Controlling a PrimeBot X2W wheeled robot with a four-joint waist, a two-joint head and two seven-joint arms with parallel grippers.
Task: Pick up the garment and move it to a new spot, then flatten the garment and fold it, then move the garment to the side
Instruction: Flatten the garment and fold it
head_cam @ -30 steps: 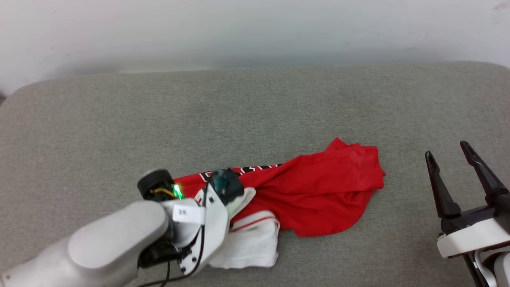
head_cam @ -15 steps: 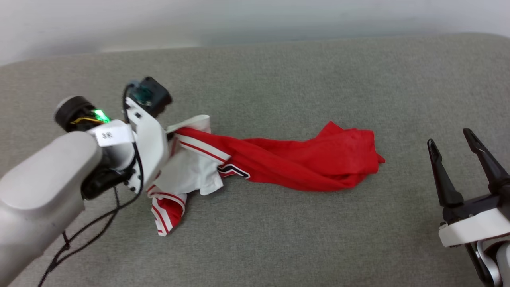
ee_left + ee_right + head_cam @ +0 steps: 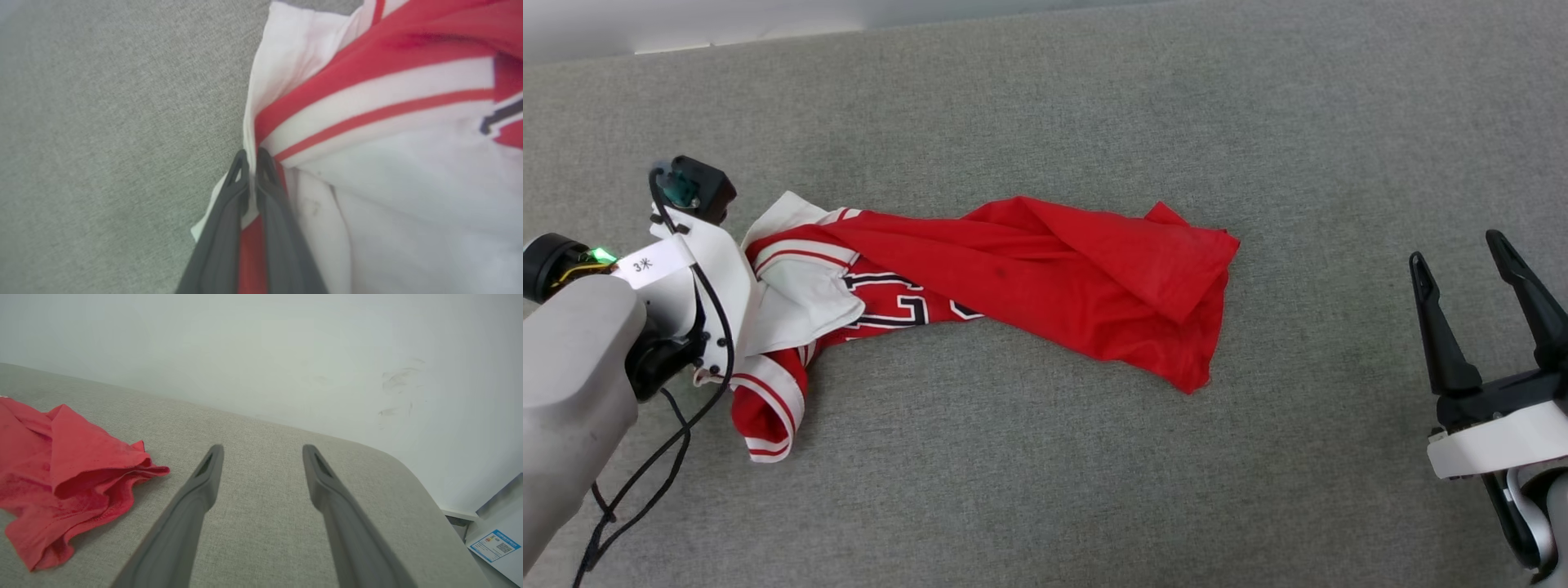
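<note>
The garment (image 3: 1045, 269), a red jersey with white sleeves and striped trim, lies stretched out and crumpled across the grey cushion, dark numerals showing near its left end. My left wrist (image 3: 698, 278) sits over that end and covers the fingers in the head view. In the left wrist view my left gripper (image 3: 252, 157) is shut on a white and red edge of the garment (image 3: 388, 122). My right gripper (image 3: 1458, 251) stands open at the right, apart from the cloth. Its fingers (image 3: 262, 451) hold nothing, and the garment's red hem (image 3: 61, 465) lies to their left.
The grey upholstered surface (image 3: 1094, 457) runs wide around the cloth, with a pale wall (image 3: 261, 355) behind its back edge. In the right wrist view the cushion's rounded corner drops off at the right, and a printed label is stuck on a white box-like object beyond.
My left gripper has dragged the garment's sleeve end to the left, drawing the bunched cloth out long with the numerals facing up. The head camera has tilted down. The right gripper stays open.
</note>
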